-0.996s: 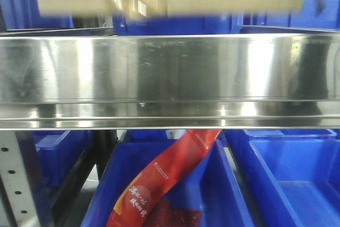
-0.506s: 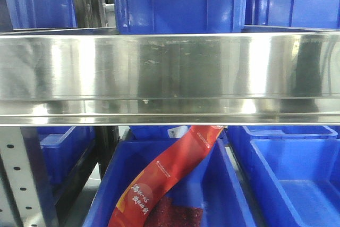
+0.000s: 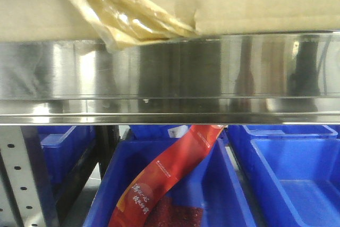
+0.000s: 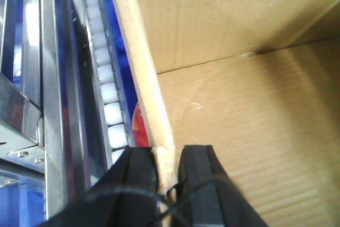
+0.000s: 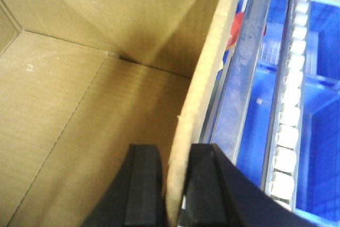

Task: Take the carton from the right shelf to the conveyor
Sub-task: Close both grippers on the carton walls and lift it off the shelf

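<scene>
Stainless-steel rail of the right shelf (image 3: 170, 78) spans the front view above blue bins (image 3: 289, 141), while the open carton (image 3: 255, 3) looms over it, tape tuft (image 3: 127, 17) dangling, its side walls pinched one each by the left gripper (image 4: 167, 158) and right gripper (image 5: 175, 155).

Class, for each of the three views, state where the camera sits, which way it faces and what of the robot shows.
Front view: low, facing the shelf's steel rail; carton above, blue bins below; no robot part shows.
Left wrist: looks along the left gripper, jaws pinching a carton wall; rollers beside.
Right wrist: along the right gripper, jaws pinching the opposite wall.
Both wrist views share the carton's open inside.
</scene>
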Robot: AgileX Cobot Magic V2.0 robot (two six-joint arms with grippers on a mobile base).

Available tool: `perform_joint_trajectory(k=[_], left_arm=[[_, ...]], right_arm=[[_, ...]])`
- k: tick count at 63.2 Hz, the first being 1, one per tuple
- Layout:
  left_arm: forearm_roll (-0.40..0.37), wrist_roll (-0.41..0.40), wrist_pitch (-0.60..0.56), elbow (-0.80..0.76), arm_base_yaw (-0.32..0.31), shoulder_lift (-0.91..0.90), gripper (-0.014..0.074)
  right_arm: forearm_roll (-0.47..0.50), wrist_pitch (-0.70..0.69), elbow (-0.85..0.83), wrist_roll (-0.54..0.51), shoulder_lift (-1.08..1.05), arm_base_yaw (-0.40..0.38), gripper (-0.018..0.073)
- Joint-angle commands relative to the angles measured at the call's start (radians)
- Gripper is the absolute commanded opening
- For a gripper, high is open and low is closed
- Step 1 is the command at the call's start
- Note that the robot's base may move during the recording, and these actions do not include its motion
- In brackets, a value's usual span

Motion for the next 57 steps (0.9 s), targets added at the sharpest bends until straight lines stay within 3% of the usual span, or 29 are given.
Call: perform_joint_trajectory(k=[1, 57], left_arm=[[0.028, 0.016, -0.023, 0.001, -0.004, -0.024, -0.0018], [0.028, 0.016, -0.023, 0.001, -0.004, -0.024, -0.0018]], right_arm=[[0.01, -0.035, -0.003, -0.026, -0.025, 0.002, -0.0066], [0.012, -0.039, -0.003, -0.026, -0.024, 0.002, -0.0066]])
